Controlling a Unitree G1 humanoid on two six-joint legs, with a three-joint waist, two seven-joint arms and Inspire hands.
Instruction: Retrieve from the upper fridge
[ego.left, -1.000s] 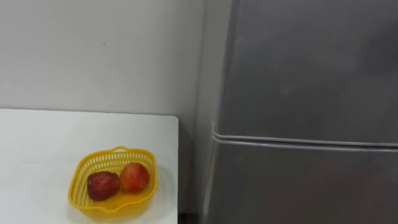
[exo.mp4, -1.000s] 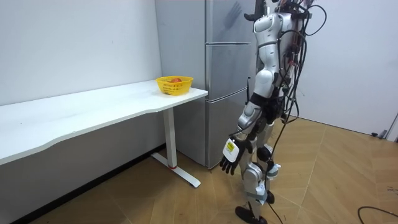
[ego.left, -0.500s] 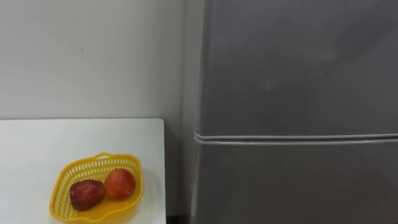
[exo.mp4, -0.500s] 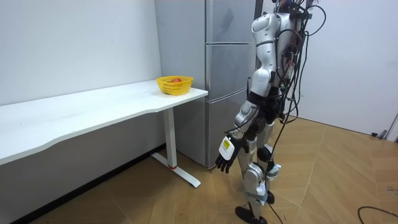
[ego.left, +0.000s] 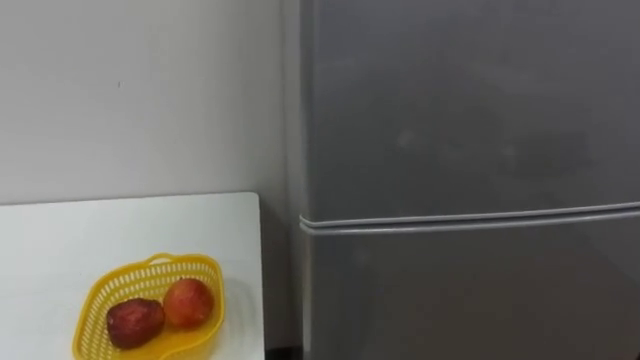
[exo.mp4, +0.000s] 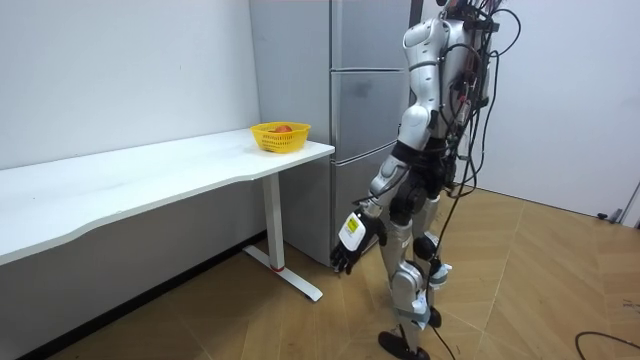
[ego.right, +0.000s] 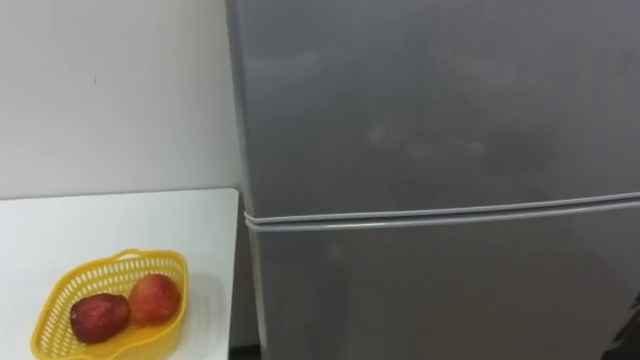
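Standing close before a tall grey three-door metal fridge, the robot is looking at the line where the shut upper door is meeting the door below. Whatever is to be fetched is hidden behind that upper door, so the task is judged to be only beginning.

To the robot's left, a long white worktop is ending just beside the fridge. Near that end a yellow plastic mesh basket is sitting, carrying a dark red fruit touching an orange-red fruit.

In the room view the left robot hand is hanging low, below worktop height, with its fingers relaxed and holding nothing.

Hazards, as judged:
- **No handle showing.** The door face is showing no handle, so fingers reaching for its edge may be slipping off smooth metal.
- **Close stance.** The robot is standing near enough that a swinging door may be striking its body or arm.
- **Door seal.** Pulling against the seal on two legs may be upsetting its balance.
- **Basket in the arm's path.** The left arm, rising from low beside the worktop's end, may be clipping the worktop or nudging the basket.
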